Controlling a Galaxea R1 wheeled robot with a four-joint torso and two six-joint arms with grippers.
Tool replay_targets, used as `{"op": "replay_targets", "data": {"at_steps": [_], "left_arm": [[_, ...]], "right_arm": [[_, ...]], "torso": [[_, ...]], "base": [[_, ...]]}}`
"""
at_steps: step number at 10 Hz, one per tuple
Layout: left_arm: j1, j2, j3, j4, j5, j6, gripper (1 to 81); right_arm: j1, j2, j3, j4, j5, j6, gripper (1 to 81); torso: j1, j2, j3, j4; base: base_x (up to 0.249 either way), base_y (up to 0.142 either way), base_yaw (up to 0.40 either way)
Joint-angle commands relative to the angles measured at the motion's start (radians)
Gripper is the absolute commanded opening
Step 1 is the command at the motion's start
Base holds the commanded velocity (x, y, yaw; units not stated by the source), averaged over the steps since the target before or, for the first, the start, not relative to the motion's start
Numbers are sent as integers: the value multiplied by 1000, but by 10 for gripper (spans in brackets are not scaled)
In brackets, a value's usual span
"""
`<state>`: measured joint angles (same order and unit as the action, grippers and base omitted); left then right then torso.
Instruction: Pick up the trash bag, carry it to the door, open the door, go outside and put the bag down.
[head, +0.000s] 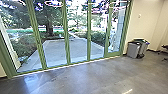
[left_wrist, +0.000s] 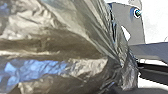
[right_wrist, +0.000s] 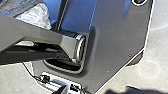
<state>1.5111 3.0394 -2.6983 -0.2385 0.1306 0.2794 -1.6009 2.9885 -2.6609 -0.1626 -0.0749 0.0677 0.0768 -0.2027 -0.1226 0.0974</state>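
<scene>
In left wrist view the bag (left_wrist: 57, 42) is cut off, its folds drawn together; whether left or right claw is grasping it, I cannot tell. In head view are green-framed glass panels (head: 55, 53), then bins (head: 133, 50), one partly hidden.

We see bright daylight through the glass wall (head: 67, 50), glare on the floor (head: 31, 80), purple fringing around the foliage (head: 47, 12), blue sheen on the bag (left_wrist: 50, 67) and, in the right wrist view, dark shadow (right_wrist: 120, 91).
</scene>
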Motion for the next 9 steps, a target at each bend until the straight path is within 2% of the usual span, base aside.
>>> {"op": "replay_targets", "data": {"at_steps": [1, 9], "left_arm": [[-44, 3, 5, 4, 76, 4, 10], [-44, 6, 5, 4, 76, 4, 10]], "right_arm": [[46, 3, 1, -9, -59, -2, 811], [46, 5, 1, -9, -59, -2, 811]], "torso": [[0, 0, 0, 0], [0, 0, 0, 0]], "base": [[125, 0, 0], [128, 0, 0]]}}
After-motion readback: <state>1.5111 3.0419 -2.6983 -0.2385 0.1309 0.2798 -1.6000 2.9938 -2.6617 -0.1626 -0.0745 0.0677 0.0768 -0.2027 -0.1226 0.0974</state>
